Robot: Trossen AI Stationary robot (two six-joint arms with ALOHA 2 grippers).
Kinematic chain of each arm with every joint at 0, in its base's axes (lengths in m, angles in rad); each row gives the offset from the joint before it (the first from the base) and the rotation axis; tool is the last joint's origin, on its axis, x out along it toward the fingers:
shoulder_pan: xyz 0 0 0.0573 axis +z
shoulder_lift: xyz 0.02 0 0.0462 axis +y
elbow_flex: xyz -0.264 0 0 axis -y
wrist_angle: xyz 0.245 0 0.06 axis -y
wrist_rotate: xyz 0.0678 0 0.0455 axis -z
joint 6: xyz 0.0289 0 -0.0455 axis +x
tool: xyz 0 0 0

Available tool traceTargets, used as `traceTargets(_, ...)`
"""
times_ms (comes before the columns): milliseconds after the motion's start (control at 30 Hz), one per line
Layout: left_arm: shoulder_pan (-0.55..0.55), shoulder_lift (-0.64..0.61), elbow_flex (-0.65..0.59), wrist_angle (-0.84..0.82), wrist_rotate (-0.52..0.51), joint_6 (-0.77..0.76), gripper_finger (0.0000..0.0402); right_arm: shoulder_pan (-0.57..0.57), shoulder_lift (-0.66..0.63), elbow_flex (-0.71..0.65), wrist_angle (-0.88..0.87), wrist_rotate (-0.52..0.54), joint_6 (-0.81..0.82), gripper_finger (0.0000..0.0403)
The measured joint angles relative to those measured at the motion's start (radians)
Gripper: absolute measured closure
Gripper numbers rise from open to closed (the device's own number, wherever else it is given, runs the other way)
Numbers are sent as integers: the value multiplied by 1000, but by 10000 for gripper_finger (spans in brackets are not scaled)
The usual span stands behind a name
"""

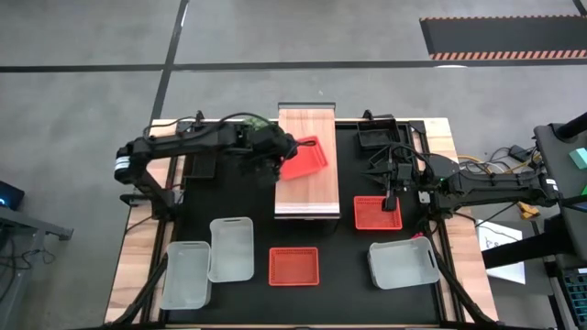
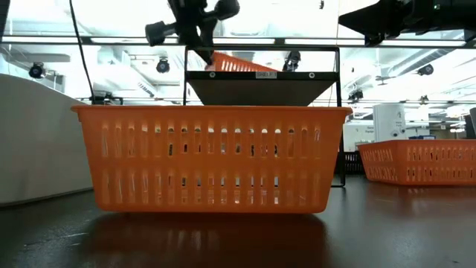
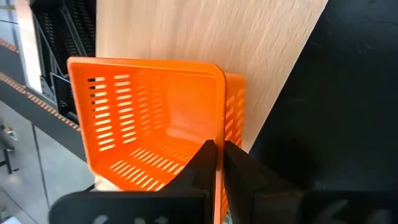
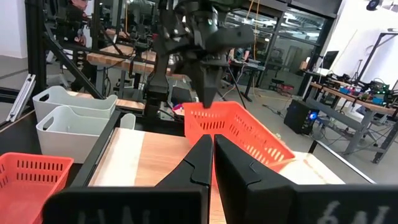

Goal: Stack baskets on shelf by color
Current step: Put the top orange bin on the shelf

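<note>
The shelf (image 1: pixel 307 188) with its light wood top stands mid-table. Over its far half my left gripper (image 1: pixel 278 156) is shut on a red-orange basket (image 1: pixel 304 158), also in the low view (image 2: pixel 238 65) and the right wrist view (image 4: pixel 239 130). My right gripper (image 4: pixel 211 146) waits shut and roughly level at the table's right (image 1: pixel 385 179), touching nothing. On the table sit two more red-orange baskets (image 1: pixel 293 266) (image 1: pixel 378 213), three translucent white ones (image 1: pixel 186 273) (image 1: pixel 231 247) (image 1: pixel 404 263) and a black one (image 1: pixel 376 137). My left gripper holds the basket by the rim of one slotted wall (image 3: pixel 219 163), one finger inside the basket and one outside. The fingers slant down from the table's left side. The basket hangs tilted above the shelf's top; whether its low end (image 4: pixel 283 155) touches the wood I cannot tell.
The near half of the shelf's top (image 1: pixel 307 197) is bare wood. A small green plant (image 1: pixel 260 124) sits by the left arm near the shelf's far left corner. Cables run along the table's right side (image 1: pixel 431 174).
</note>
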Motion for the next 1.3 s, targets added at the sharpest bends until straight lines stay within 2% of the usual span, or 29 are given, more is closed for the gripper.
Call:
traceTargets(233,6,8,-14,44,0,-9,392,0,0,0,0,0,0,394)
traceTargets(533,9,2,-16,71,-15,-10,318,0,0,0,0,0,0,394)
traceTargets(733,-3,-39,-16,69,-123,-20,300,0,0,0,-1,0,0,394)
traceTargets(867,-30,-88,-16,63,-86,-217,300,0,0,0,-2,0,0,394)
traceTargets(1000,-55,-122,-30,61,115,-454,312,0,0,0,-5,0,0,394)
traceTargets(1067,-70,-125,-51,110,173,-608,330,0,1,0,-5,0,0,394)
traceTargets(1167,-95,-109,-106,225,175,-805,367,0,1,0,-3,0,0,394)
traceTargets(1233,-109,-92,-148,258,172,-856,391,0,1,0,-2,0,0,394)
traceTargets(1300,-119,-74,-177,297,168,-876,396,0,1,0,0,0,0,394)
